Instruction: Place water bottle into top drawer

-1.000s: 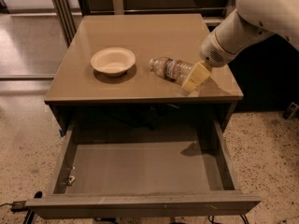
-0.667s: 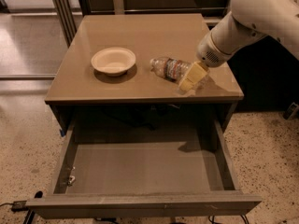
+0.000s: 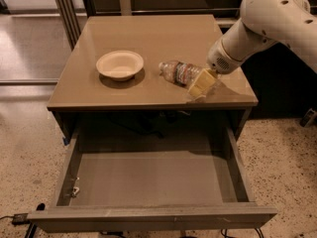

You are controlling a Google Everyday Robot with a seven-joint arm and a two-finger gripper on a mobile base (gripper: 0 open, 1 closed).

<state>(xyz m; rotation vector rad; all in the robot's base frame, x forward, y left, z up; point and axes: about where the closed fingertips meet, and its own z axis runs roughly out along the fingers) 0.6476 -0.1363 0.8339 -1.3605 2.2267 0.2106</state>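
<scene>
The water bottle lies on its side on the tan tabletop, right of centre, its cap end pointing left. My gripper, cream-coloured, hangs from the white arm that reaches in from the upper right. It is low over the table, right at the bottle's right end and near the table's front edge. The top drawer is pulled out wide below the tabletop, and nothing shows on its flat bottom.
A cream-coloured round bowl stands on the table left of the bottle. The table stands on a speckled floor. A metal frame stands at the back left, and cables lie by the drawer's front left corner.
My gripper has shifted a little to the left and down, closer to the bottle's right end. The bottle, bowl and drawer have not moved.
</scene>
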